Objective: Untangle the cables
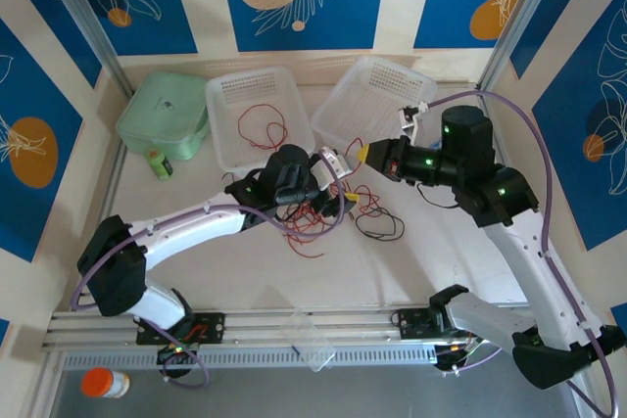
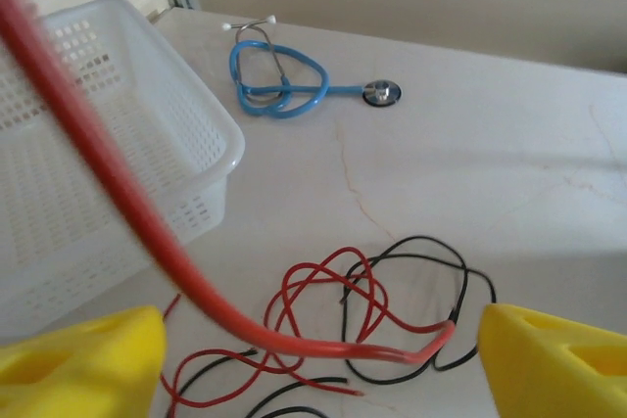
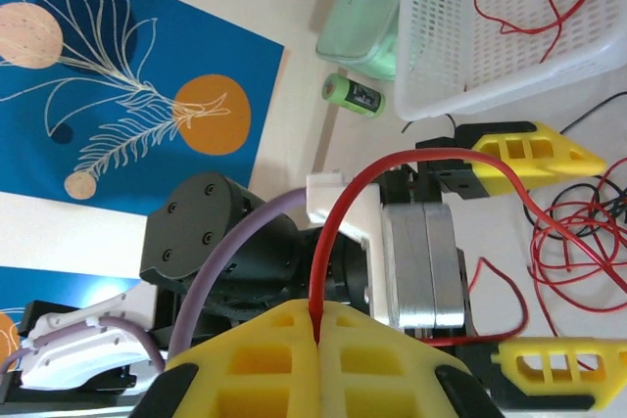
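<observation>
The cables (image 1: 315,222) lie as a tangle of thin red and black wires on the table's middle. My right gripper (image 1: 364,154) (image 3: 318,325) is shut on one red cable (image 3: 338,222). That cable arcs up from the pinched fingers and runs on between the left gripper's yellow fingers (image 3: 529,149). My left gripper (image 1: 343,181) (image 2: 318,359) hovers just above the tangle, open, with that red cable (image 2: 147,232) crossing the gap between its jaws. Loose red and black loops (image 2: 392,286) lie below it. Another red cable (image 1: 263,124) rests in the left basket.
Two white mesh baskets (image 1: 227,144) (image 1: 343,110) stand at the back, with a green lidded box (image 1: 162,115) and a small green bottle (image 1: 160,163) to their left. A light-blue stethoscope (image 2: 279,80) lies beyond the tangle. An orange-capped bottle (image 1: 103,382) and a clear plastic piece (image 1: 312,340) sit near the front rail.
</observation>
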{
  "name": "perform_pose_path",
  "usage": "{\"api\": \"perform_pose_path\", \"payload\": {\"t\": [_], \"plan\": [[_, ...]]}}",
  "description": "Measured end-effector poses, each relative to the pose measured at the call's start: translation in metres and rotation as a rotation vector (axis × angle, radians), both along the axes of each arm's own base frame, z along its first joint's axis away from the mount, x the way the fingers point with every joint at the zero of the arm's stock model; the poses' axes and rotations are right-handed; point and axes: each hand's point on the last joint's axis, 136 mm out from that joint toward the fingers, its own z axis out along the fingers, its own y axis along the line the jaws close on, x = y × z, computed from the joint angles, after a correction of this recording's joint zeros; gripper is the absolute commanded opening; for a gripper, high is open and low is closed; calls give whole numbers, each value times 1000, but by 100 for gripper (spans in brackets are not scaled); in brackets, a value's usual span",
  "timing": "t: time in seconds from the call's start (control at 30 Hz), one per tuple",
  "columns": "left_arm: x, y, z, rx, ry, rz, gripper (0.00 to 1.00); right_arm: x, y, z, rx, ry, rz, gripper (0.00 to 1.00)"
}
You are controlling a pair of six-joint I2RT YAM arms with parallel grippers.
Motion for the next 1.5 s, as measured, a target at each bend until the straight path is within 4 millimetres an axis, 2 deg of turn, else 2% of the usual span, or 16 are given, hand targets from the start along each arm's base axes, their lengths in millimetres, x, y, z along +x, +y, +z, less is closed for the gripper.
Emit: {"api": "perform_pose_path", "payload": {"t": [0.13,0.23,0.43,0.5,0.57,0.7,0.87,0.9,1.03,1.2,1.33,1.5], "plan": [[5,0,8,-22,9,20,66,-1,-5,4,20,-8,-14,0],[7,0,12,-41,21,30,44,-2,-8,1,32,0,-26,0],[9,-2,20,-76,33,37,26,-3,-13,-8,39,24,-44,0],[9,-2,23,-84,33,36,16,-4,-15,-9,41,25,-52,0],[9,-3,24,-90,36,37,0,-5,-18,-11,44,28,-62,0],[13,-2,32,-96,35,58,0,-7,-23,-17,41,32,-79,0],[22,4,50,-79,20,118,0,-3,-30,-43,19,80,-120,1],[23,7,56,-78,16,131,0,-1,-31,-51,10,97,-129,6],[22,19,85,-89,-7,169,0,5,-35,-82,-29,161,-167,40],[18,31,125,-124,-25,201,0,11,-41,-110,-77,197,-211,64],[15,37,135,-106,-5,213,0,18,-40,-125,-95,170,-221,75],[9,44,135,-65,41,226,0,24,-22,-145,-132,114,-173,76]]}}
